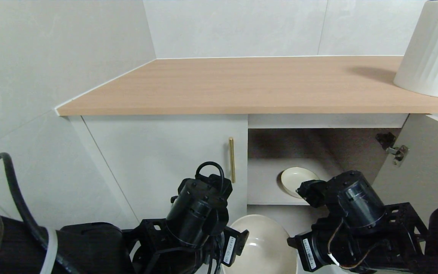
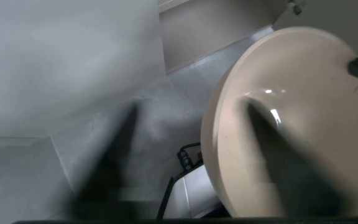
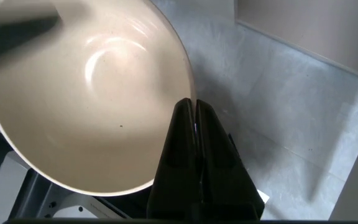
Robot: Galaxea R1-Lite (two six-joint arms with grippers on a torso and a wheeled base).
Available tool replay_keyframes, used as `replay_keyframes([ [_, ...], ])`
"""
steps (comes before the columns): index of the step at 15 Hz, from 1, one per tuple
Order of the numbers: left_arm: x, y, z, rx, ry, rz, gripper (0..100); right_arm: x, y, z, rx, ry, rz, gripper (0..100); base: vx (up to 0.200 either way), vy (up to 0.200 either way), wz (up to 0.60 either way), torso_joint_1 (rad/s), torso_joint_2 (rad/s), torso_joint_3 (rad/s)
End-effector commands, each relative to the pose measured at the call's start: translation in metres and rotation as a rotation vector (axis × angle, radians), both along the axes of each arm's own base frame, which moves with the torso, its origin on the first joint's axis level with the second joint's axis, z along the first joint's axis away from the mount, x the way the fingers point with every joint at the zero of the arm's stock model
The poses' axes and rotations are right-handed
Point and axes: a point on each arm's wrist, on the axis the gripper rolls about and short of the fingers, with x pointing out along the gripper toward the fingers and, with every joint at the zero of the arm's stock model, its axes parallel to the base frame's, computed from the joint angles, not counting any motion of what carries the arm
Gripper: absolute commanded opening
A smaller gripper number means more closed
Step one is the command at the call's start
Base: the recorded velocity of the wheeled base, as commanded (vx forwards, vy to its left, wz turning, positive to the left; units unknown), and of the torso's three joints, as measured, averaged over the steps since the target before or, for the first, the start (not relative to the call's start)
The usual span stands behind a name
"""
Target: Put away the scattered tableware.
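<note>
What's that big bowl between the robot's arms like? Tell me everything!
The big bowl is cream, smooth and glossy like ceramic, round, deep and empty, with a tiny dark speck inside. It is held low before the open cupboard. The right claw pinches its rim; the open left claw straddles the rim's other side.

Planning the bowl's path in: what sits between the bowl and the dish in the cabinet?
Nothing loose. In the head view, only bare shelf and cabinet floor lie between the bowl and the dish.
</note>
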Motion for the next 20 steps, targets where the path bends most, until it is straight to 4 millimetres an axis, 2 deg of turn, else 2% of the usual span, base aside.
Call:
replay_keyframes([
  [1,0.0,0.0,0.001,-0.001,-0.003,0.004,100,0.001,0.001,-0.001,0.001,0.001,0.0,0,0.0,0.0,0.0,0.0,0.0,0.0],
  [3,0.002,0.003,0.004,-0.001,-0.028,0.037,100,0.009,-0.001,-0.006,-0.011,0.012,-0.037,0,0.0,0.0,0.0,0.0,0.0,0.0],
  [6,0.007,0.006,0.009,-0.025,-0.063,0.069,100,0.052,-0.016,-0.025,0.053,0.087,-0.281,0,0.0,0.0,0.0,0.0,0.0,0.0],
  [7,0.008,0.006,0.009,-0.025,-0.063,0.071,100,0.06,-0.02,-0.031,0.063,0.094,-0.331,0,0.0,0.0,0.0,0.0,0.0,0.0],
  [10,0.006,0.008,0.013,-0.038,-0.072,0.073,100,0.096,-0.046,-0.043,0.164,0.035,-0.521,0,0.0,0.0,0.0,0.0,0.0,0.0],
  [16,0.005,0.009,0.015,-0.043,-0.075,0.074,100,0.135,-0.073,-0.042,0.204,-0.103,-0.709,0,0.0,0.0,0.0,0.0,0.0,0.0],
  [20,0.005,0.01,0.018,-0.051,-0.081,0.078,100,0.156,-0.079,-0.05,0.145,-0.162,-0.825,0,0.0,0.0,0.0,0.0,0.0,0.0],
])
